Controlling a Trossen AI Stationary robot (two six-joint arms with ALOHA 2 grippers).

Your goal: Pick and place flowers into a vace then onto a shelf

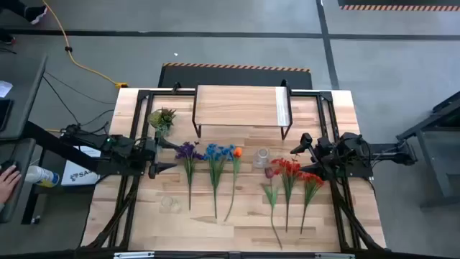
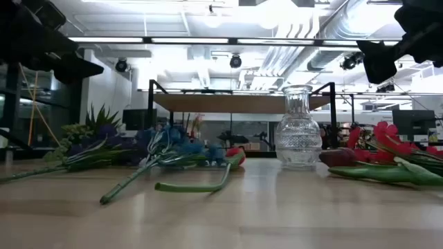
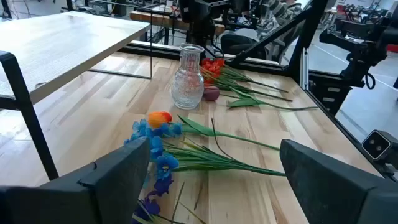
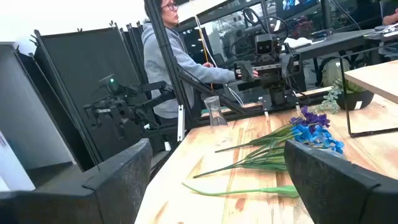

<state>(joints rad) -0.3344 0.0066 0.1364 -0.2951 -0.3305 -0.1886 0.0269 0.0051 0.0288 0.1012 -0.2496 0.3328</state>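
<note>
We hold both arms well above the counter (image 1: 244, 216), left fingers (image 3: 112, 180) and right fingers (image 4: 118, 174) spread, empty. Flowers (image 1: 215, 155) lie between them, vase (image 1: 261, 157) upright beyond, shelf (image 1: 237, 108) farthest.

**Inspector A:** Floor condition?

**Inspector B:** Grey concrete floor (image 1: 237, 43), marked with dark lines. A yellow cable (image 1: 72, 54) runs across it; black-and-orange hazard tape (image 1: 237, 67) edges a dark mat behind the table.

**Inspector A:** Overhead?

**Inspector B:** Open ceiling with exposed ducts (image 2: 332, 52) and strip lights (image 2: 208, 40), brightly lit.

**Inspector A:** Surroundings?

**Inspector B:** Dark panel screens (image 4: 81, 74) stand to one side. A person in a grey hooded top (image 4: 168, 56) stands nearby.
</note>
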